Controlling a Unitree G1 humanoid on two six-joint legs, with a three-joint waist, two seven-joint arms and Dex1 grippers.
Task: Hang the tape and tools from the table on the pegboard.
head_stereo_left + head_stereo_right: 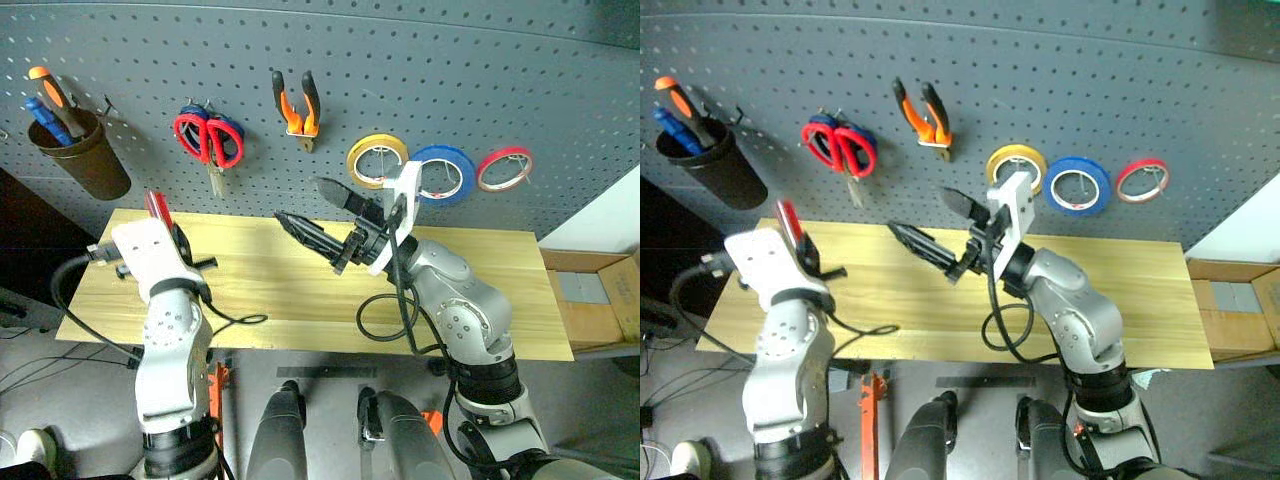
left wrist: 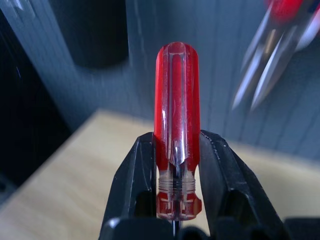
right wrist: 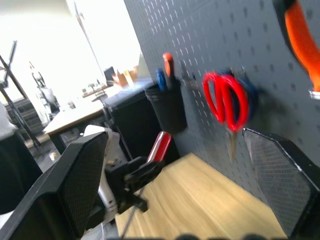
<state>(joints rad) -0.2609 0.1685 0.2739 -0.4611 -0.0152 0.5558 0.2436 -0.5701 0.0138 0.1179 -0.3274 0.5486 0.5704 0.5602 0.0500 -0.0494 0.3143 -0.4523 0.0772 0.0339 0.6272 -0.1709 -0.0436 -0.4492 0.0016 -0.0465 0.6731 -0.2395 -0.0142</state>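
Clamped on a red screwdriver (image 2: pixel 176 125), the left gripper (image 1: pixel 160 225) hovers above the table (image 1: pixel 250 290), while the right gripper (image 1: pixel 312 215) gapes empty above its middle, under scissors (image 1: pixel 209 138), pliers (image 1: pixel 296 105) and blue tape (image 1: pixel 443 173) hanging on the pegboard (image 1: pixel 400 60).

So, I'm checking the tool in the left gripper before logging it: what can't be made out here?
- Red-handled tool, left wrist view: its shaft and tip, hidden between the left gripper's fingers.
- Scissors, left wrist view: blurred, handles cut off by the edge.
- Pliers, right wrist view: cut off at the corner.
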